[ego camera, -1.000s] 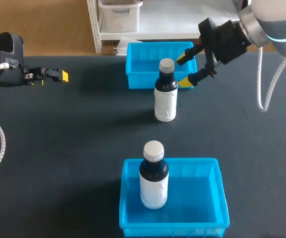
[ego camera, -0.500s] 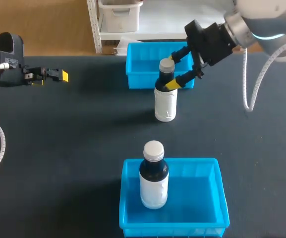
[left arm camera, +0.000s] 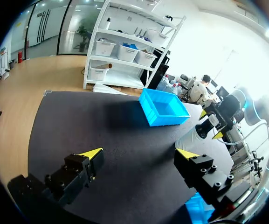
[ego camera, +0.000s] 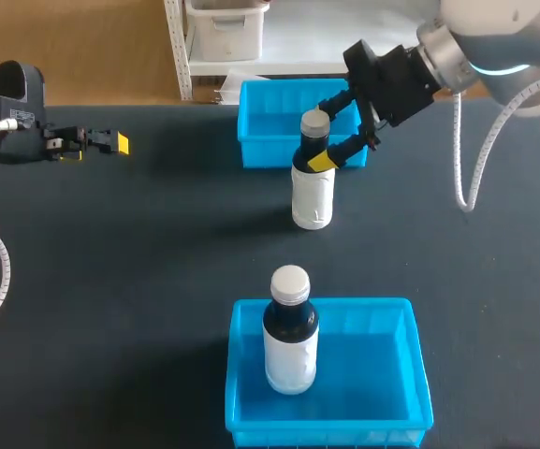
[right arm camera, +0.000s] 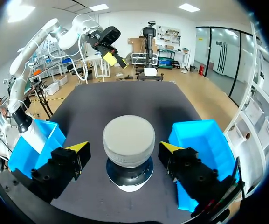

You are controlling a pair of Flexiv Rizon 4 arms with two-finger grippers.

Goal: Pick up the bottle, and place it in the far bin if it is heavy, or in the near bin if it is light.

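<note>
bottle (ego camera: 313,182) stands upright on the bench (ego camera: 110,281), cap up, long axis vertical. right claw (right arm camera: 125,147) straddles its neck, fingers apart, not pinching. left claw (left arm camera: 140,153) spread wide too, well off.

Bottle (ego camera: 313,195) white, dark-shouldered, grey-capped; far bin (ego camera: 262,150) and near bin (ego camera: 393,374) blue; table (ego camera: 110,281) black.

Black-topped table (ego camera: 110,281) fills most of head view. Past its far edge: light wood floor (ego camera: 92,47) & white shelf unit (ego camera: 180,51) w/ pale box (ego camera: 227,33) on it. Wrist views: big bright room, white walls, ceiling light panels (right arm camera: 189,7), glass partitions (right arm camera: 218,51) on one side.
</note>
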